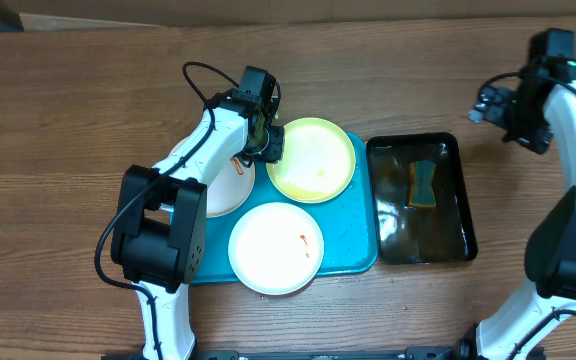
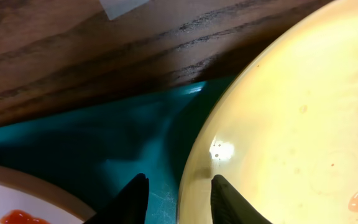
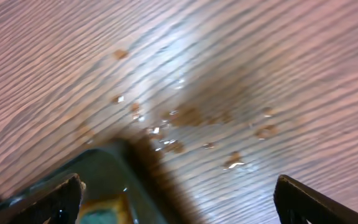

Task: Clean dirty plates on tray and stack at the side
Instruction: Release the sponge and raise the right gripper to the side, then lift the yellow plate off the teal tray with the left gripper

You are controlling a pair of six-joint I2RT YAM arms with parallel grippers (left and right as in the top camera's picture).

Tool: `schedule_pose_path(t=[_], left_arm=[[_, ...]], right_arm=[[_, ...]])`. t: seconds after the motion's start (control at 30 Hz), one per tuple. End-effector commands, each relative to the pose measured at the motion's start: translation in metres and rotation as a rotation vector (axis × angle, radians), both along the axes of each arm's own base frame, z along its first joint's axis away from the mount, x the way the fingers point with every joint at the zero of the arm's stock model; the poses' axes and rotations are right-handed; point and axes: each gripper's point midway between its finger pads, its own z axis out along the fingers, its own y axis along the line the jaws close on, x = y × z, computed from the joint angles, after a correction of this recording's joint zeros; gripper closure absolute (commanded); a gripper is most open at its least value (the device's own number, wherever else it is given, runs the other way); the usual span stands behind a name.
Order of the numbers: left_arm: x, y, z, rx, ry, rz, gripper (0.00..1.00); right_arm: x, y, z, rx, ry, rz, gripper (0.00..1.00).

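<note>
Turquoise tray (image 1: 350, 240) on wooden counter (image 1: 68, 100), on it one white plate (image 1: 276, 248) in full view, another white plate (image 1: 230, 192) half hidden under the left arm (image 1: 206, 142), left jaws parted astride the rim of the yellow-green plate (image 2: 291, 112), right jaws wide apart above wet counter beside black tub (image 1: 465, 205).

A wooden surface (image 1: 68, 110) with dark brown grain shows in every view. In the right wrist view, small water drops (image 3: 185, 118) lie scattered on it under a soft, pale glare. In the left wrist view, a pale scrap (image 2: 120, 6), tape or paper, lies on the wood.
</note>
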Motion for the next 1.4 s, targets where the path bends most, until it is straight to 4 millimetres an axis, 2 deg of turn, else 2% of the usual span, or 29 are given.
schedule_pose_path(t=[0.0, 0.03, 0.1, 0.33, 0.53, 0.8, 0.93, 1.03, 1.37], left_arm=[[-0.001, 0.0, -0.005, 0.009, 0.008, 0.002, 0.68], [-0.001, 0.0, -0.005, 0.008, 0.008, 0.002, 0.73], [-0.001, -0.001, -0.005, 0.007, 0.008, 0.005, 0.76], [-0.002, -0.002, -0.007, 0.009, 0.01, -0.001, 0.73], [-0.003, -0.005, -0.008, 0.006, 0.006, -0.004, 0.77], [-0.004, -0.006, -0.008, 0.003, 0.012, -0.004, 0.96], [-0.004, -0.008, -0.007, -0.013, 0.019, 0.023, 0.96], [0.001, -0.008, 0.004, -0.014, 0.005, 0.023, 0.96], [0.031, -0.007, 0.066, 0.028, -0.107, -0.023, 0.96]], right_arm=[[0.006, -0.013, 0.011, 0.002, -0.044, -0.031, 0.0], [0.005, -0.015, 0.011, 0.001, -0.045, -0.037, 0.0], [0.005, -0.018, 0.011, 0.001, -0.045, -0.043, 0.0], [0.005, -0.018, 0.011, 0.001, -0.045, -0.043, 0.0], [0.005, -0.018, 0.011, 0.001, -0.045, -0.043, 0.0], [0.005, -0.018, 0.011, 0.001, -0.045, -0.043, 0.0], [0.005, -0.018, 0.011, 0.001, -0.045, -0.043, 0.0], [0.005, -0.018, 0.011, 0.001, -0.045, -0.043, 0.0], [0.005, -0.018, 0.011, 0.001, -0.045, -0.043, 0.0]])
